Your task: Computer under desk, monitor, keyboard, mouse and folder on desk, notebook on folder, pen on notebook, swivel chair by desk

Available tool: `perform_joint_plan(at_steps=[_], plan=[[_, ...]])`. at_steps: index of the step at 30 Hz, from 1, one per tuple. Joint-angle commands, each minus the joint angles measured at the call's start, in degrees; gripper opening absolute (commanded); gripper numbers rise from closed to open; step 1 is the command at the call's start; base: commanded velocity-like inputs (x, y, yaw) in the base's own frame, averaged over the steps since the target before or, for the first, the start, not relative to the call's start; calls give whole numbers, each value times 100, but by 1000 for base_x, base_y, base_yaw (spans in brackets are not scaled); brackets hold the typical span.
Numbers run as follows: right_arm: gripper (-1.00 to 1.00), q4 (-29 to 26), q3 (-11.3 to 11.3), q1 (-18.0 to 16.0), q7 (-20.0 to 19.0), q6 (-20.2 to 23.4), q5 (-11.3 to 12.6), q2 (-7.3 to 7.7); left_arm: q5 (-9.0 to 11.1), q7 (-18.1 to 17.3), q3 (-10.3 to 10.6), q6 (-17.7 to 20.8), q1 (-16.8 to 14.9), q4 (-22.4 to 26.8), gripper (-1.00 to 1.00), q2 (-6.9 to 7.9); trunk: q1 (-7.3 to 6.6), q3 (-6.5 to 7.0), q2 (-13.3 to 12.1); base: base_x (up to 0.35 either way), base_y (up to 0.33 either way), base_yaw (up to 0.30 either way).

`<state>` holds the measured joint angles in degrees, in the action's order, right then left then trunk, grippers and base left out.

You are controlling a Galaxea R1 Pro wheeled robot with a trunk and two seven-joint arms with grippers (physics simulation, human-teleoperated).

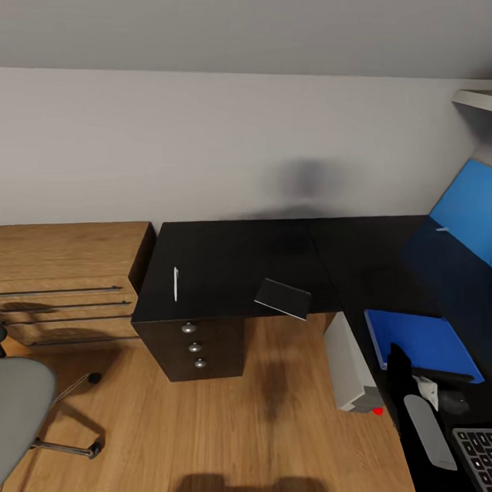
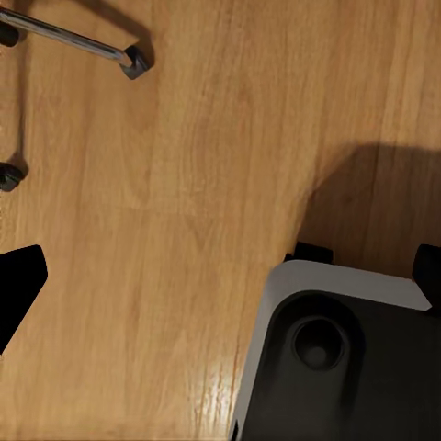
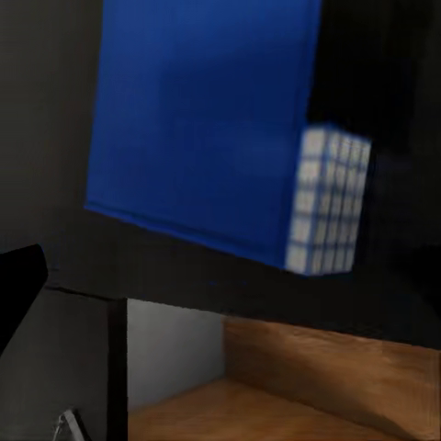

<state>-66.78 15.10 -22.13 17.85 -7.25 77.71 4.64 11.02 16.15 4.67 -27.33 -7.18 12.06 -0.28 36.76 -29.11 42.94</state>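
The black desk (image 1: 231, 260) bears the white pen (image 1: 176, 283) near its left end. The dark notebook (image 1: 282, 298) lies tilted over the desk's front edge. On the right wing lies the blue folder (image 1: 421, 342) (image 3: 202, 129), with the mouse (image 1: 453, 402) and keyboard (image 1: 476, 453) nearer me. The pale computer (image 1: 348, 363) (image 3: 175, 349) stands under the desk. The grey swivel chair (image 1: 13, 408) is at the lower left. My right gripper (image 1: 399, 365) hangs open over the folder's near end, holding nothing. A finger (image 2: 18, 289) of my open left gripper hangs over the floor. The monitor is at the right edge of view.
A black three-drawer cabinet (image 1: 196, 347) stands under the desk's left end, beside a light wooden drawer chest (image 1: 60, 282). A bright blue monitor screen (image 1: 474, 211) rises at the right. Chair castors (image 2: 136, 62) and my own base (image 2: 340, 358) sit on the plank floor.
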Motion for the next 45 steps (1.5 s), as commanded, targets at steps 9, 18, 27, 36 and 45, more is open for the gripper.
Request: perform_joint_plan(at_steps=[9,18,27,36,45], plan=[[100,-467,-310,7,31,-57,-134,-21,58,37,37,-6,-3,-2,100,2,-197,157,-358,0,0,0],[100,-597,-986,29,31,-47,-1643,-217,58,37,34,-1,-3,-2,100,2,-395,318,-719,0,0,0],[100,-36,-3701,24,189,-24,-2801,-330,65,47,31,-8,-4,-2,100,2,-593,480,-1080,0,0,0],[100,3709,-4627,-103,328,-860,-3997,-1359,75,55,28,1,-3,-2,100,4,-790,641,-1441,0,0,0],[100,5712,-4659,-79,182,-1828,-4066,-1344,76,53,34,7,-3,-2,100,8,-988,803,-1802,0,0,0]])
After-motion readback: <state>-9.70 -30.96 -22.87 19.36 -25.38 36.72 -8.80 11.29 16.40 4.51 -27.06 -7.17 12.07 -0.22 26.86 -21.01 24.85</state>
